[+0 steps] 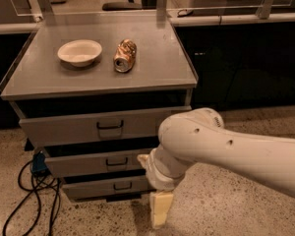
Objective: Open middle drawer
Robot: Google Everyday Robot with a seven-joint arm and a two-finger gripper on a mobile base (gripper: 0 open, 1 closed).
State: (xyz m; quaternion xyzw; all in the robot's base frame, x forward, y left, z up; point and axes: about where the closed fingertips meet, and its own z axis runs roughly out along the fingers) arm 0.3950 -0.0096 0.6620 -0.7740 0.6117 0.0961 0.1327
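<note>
The grey cabinet has three drawers, each standing a little further in than the one above. The middle drawer has a plain grey front and a small black centre pull. The taller top drawer is above it and the slim bottom drawer below. My white arm reaches in from the right and hides the right ends of the middle and bottom drawers. My gripper hangs pointing down, in front of the right end of the bottom drawer, below and right of the middle pull, not touching it.
A white bowl and a crushed can lie on the cabinet top. Black cables with a blue plug lie on the speckled floor to the left. Dark counter fronts stand behind on the right.
</note>
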